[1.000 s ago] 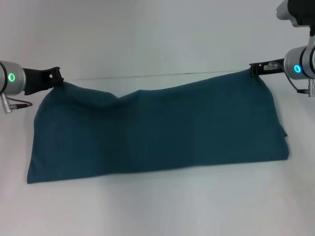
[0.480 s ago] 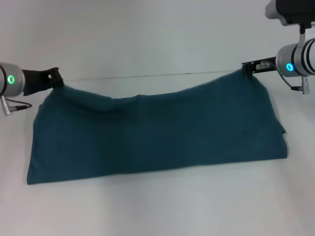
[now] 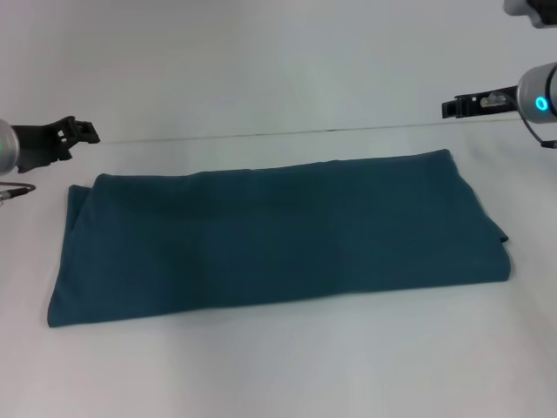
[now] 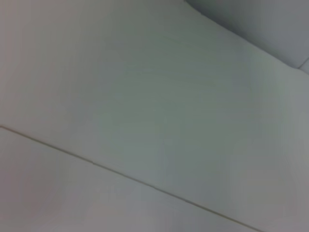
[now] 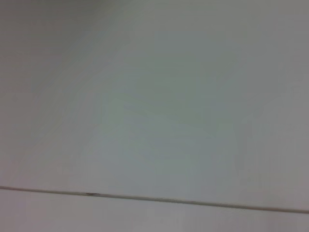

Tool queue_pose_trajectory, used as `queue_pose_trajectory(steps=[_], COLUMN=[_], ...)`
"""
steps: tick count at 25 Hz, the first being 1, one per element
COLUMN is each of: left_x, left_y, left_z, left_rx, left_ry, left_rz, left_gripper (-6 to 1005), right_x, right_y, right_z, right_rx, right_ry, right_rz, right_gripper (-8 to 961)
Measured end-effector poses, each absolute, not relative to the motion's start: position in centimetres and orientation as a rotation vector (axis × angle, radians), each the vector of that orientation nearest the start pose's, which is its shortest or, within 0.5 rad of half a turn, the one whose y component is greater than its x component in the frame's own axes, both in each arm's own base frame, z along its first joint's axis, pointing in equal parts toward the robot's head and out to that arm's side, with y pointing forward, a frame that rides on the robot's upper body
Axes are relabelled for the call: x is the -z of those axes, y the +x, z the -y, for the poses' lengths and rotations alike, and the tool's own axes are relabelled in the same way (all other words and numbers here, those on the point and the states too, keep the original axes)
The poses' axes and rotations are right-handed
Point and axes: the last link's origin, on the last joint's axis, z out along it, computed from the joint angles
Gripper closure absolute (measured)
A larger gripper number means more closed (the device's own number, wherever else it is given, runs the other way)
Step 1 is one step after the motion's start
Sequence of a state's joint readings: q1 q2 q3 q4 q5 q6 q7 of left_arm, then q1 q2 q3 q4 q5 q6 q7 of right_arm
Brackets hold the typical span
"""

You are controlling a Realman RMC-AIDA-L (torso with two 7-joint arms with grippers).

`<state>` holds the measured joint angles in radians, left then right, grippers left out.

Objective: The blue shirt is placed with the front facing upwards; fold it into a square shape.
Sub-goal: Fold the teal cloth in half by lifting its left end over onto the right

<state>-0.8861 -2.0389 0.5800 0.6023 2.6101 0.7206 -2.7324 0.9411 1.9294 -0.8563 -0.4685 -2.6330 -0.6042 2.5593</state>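
Note:
The blue shirt [image 3: 278,235] lies flat on the white table as a long folded band, plain teal side up, with no lettering showing. My left gripper [image 3: 85,131] hovers open just beyond the band's far left corner, holding nothing. Beyond the far right corner, my right gripper [image 3: 447,108] is also open and clear of the cloth. Both wrist views show bare white table, the left one also a grey surface past the table's edge.
A thin seam [image 3: 261,135] runs across the table just behind the shirt; the same kind of line shows as a seam [image 4: 125,176] in the left wrist view and a seam [image 5: 154,199] in the right wrist view. White table surface [image 3: 278,366] surrounds the shirt.
Both grippers let go of the shirt's far edge and drew outward. The raised edge dropped, and the shirt now lies flat.

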Motion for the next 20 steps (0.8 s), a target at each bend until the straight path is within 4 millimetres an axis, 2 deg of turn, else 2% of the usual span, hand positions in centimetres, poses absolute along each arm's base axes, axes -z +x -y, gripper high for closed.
queue_pose_trajectory(steps=[3,5,8,12,15,18,20], left_x=[-4.9,-5.2,-5.8,-6.4,-6.0,-4.9,-3.9], left_y=[-26.3,-26.6,-26.4,-26.5,-27.7,-29.8,-31.1], left_z=[-47.5,-46.9,-45.7,-43.2,-41.2,-39.2,-37.9], left_rx=[0.461,0.486,0.569,0.733,0.823,0.876,0.923], left_ry=[-1.630,-1.634,-1.660,-1.706,-1.713,-1.667,-1.617], left_rz=[1.606,1.631,1.655,1.699,1.780,1.892,1.956], left_gripper=[458,415,351,265,209,170,157], right_x=[-6.7,-6.9,-6.8,-6.5,-5.9,-5.7,-5.7], right_y=[25.4,25.2,24.4,23.8,24.4,25.8,26.8], right_z=[-49.6,-48.9,-46.6,-42.8,-39.2,-36.5,-35.2], right_rx=[-0.124,-0.145,-0.243,-0.477,-0.752,-1.008,-1.105], right_ry=[-1.863,-1.895,-2.001,-2.145,-2.232,-2.227,-2.202], right_rz=[-1.210,-1.234,-1.289,-1.383,-1.488,-1.545,-1.581], right_gripper=[533,474,365,246,176,180,180])
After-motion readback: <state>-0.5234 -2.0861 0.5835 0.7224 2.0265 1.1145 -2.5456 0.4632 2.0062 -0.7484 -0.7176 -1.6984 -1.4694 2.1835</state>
